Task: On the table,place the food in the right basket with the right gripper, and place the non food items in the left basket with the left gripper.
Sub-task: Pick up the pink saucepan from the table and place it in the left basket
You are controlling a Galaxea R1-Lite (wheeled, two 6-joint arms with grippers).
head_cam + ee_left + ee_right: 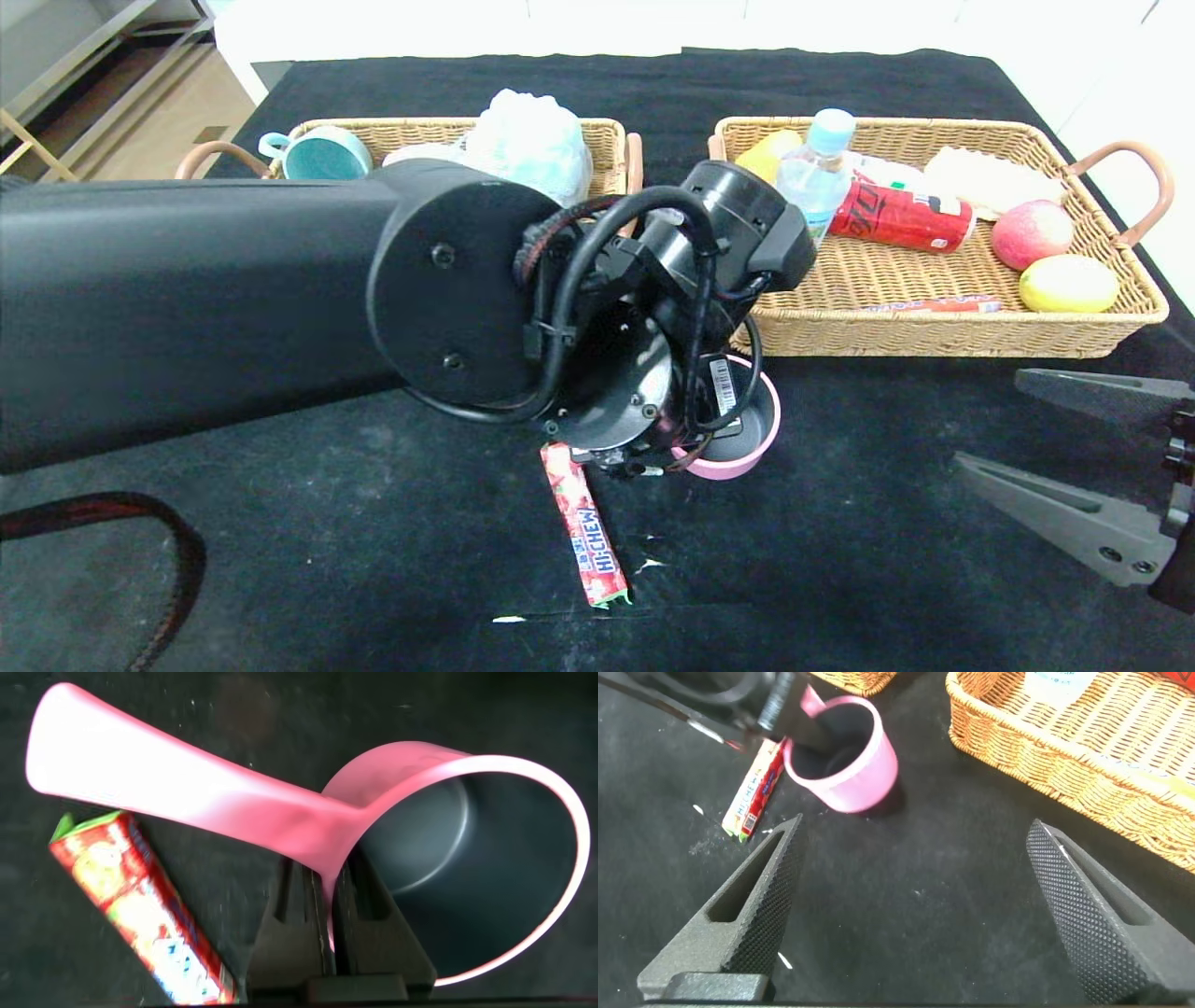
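The left gripper [322, 917] is clamped on the handle of the pink saucepan [467, 859], just in front of the right basket [943, 331] on the table [840, 523]. A Hi-Chew candy stick [584, 525] lies beside it. The right gripper [1074, 446] hovers nearby, fingers spread wide, holding nothing.

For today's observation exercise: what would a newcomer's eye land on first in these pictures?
The left claw, shut on the handle of the pink saucepan, dominates mid-table, just before the right basket. A red Hi-Chew candy stick lies on the black cloth beside the pan. The right claw waits open at the table's right edge.
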